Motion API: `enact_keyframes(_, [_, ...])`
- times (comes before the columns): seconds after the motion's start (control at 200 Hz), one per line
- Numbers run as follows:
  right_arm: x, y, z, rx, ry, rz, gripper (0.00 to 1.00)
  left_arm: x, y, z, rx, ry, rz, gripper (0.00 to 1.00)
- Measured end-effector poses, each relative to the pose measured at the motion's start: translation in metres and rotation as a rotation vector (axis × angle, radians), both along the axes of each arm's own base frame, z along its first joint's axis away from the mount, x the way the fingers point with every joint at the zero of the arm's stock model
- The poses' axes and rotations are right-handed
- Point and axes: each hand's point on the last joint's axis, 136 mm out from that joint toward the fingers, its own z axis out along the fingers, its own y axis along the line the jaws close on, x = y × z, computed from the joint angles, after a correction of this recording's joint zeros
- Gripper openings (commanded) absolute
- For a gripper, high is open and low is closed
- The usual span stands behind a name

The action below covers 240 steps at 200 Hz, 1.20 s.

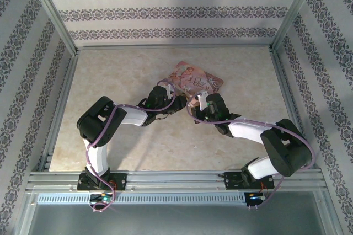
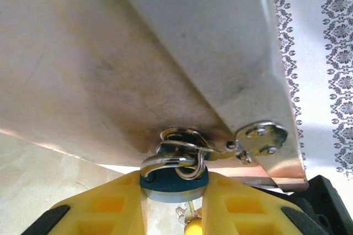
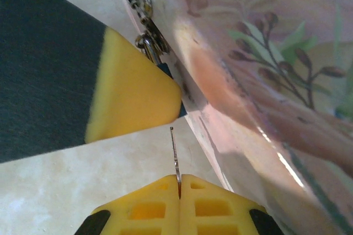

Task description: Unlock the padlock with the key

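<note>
With your left hand (image 2: 174, 193) clamped on the padlock (image 2: 174, 183) and right hand (image 3: 180, 188) pinching the key (image 3: 174, 155), align its tip squarely before pushing in.

Padlock (image 2: 175, 184): tiny dark blue-teal body, silvery shackle (image 2: 165, 161) on top, looped through metal ring at box (image 2: 193, 53) clasp. Body pinched between yellow fingers of left gripper (image 2: 174, 192), tucked just under box edge. Key (image 3: 175, 155): thin silvery blade, seen edge-on, clamped between fingers of right gripper (image 3: 179, 185), tip near padlock, apart.
</note>
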Motion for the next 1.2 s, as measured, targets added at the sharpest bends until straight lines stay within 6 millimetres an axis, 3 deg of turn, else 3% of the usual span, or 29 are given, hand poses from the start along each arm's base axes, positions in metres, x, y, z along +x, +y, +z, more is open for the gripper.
enact_keyframes(1.199, [0.0097,0.0052,0.0005,0.028,-0.024,0.005,0.0,0.0019,0.0019,-0.001,0.008,0.0,0.015,0.27])
